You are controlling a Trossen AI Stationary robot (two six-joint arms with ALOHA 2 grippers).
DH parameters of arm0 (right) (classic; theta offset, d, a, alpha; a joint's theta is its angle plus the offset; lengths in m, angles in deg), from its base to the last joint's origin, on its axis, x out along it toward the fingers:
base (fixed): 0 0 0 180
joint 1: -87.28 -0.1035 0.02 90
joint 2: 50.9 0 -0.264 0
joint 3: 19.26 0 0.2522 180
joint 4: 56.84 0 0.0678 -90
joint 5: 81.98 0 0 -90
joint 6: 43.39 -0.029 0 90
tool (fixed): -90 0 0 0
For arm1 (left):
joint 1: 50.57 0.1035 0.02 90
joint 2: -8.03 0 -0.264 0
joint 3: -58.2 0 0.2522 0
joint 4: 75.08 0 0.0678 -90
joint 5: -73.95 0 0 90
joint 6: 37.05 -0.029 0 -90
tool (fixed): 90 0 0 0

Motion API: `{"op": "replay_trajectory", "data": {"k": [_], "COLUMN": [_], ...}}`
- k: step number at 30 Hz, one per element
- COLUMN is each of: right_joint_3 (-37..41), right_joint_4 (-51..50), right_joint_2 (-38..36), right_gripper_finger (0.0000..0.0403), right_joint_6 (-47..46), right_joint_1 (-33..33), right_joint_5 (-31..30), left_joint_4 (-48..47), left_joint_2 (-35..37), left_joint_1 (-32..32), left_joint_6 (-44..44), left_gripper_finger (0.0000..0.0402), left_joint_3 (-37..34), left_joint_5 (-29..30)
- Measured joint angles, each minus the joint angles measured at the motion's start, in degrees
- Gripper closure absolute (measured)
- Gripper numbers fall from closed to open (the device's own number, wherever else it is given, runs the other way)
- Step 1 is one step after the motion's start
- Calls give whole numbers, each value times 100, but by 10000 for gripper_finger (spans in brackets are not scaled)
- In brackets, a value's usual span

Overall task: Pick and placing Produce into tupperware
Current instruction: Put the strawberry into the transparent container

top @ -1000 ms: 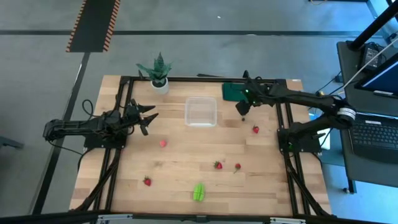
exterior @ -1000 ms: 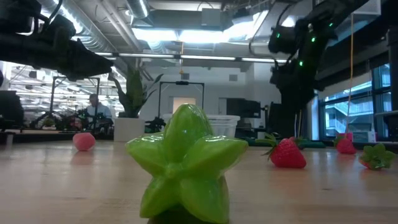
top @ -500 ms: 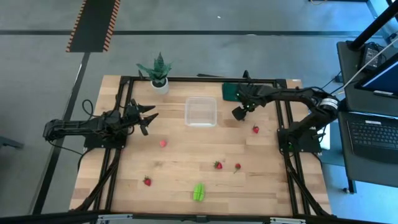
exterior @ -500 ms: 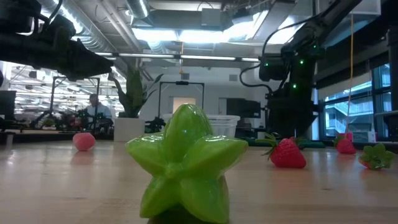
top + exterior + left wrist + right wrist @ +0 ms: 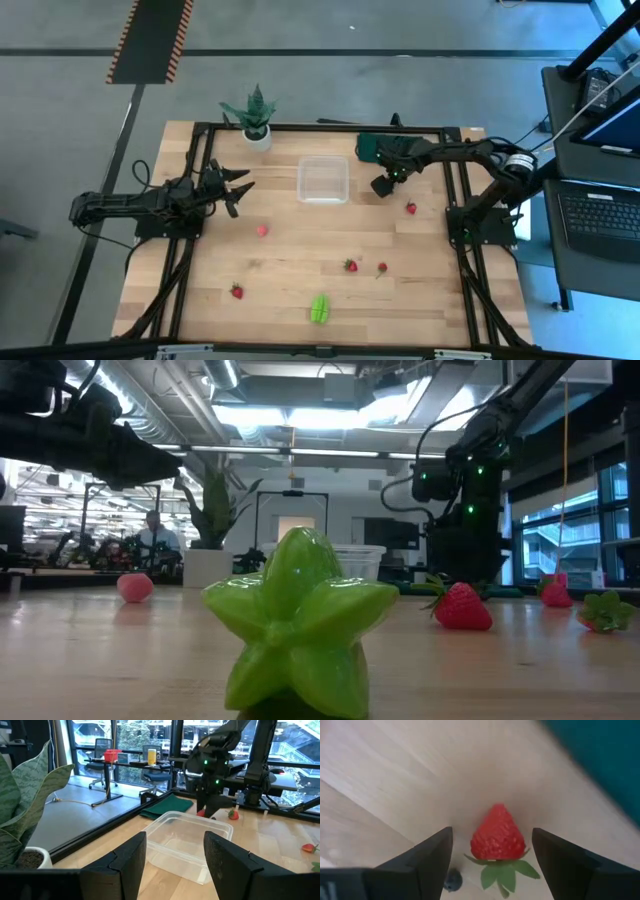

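My right gripper [image 5: 382, 185] is open, low over the table just right of the clear tupperware [image 5: 323, 180]. In the right wrist view its fingers [image 5: 427, 862] stand on either side of a red strawberry [image 5: 498, 840] that lies on the wood, with gaps on both sides. The left wrist view shows this berry [image 5: 201, 813] under that gripper. My left gripper [image 5: 243, 186] waits open, left of the tupperware. More strawberries [image 5: 410, 208], [image 5: 350, 265], [image 5: 237, 291], a pink piece [image 5: 262, 230] and the lime-green piece [image 5: 320, 307] lie on the table.
A spiky plant in a white pot [image 5: 257, 128] stands at the far edge, and a dark green pad [image 5: 370, 147] lies just beyond my right gripper. Black frame rails [image 5: 455, 190] run along both sides. Bare wood lies between the tupperware and the near berries.
My right gripper has come down toward the table and drifted a little toward the near edge and the tupperware, ending around the strawberry. Nothing else has moved.
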Motion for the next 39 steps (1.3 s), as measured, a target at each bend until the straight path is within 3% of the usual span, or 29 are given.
{"op": "replay_trajectory", "data": {"k": [8,22,31,39], "right_joint_3": [-27,-11,-42,-605], "right_joint_4": [48,46,32,20], "right_joint_2": [268,162,166,194], "right_gripper_finger": [138,259,236,262], "right_joint_6": [38,41,147,382], "right_joint_1": [-7,-13,-3,-2], "right_joint_5": [33,48,134,239], "left_joint_4": [1,2,2,2], "left_joint_2": [0,-2,-2,-1], "left_joint_1": [0,2,1,2], "left_joint_6": [-1,-5,-7,-7], "left_gripper_finger": [209,209,209,209], "left_joint_3": [1,2,1,1], "left_joint_5": [1,24,25,24]}}
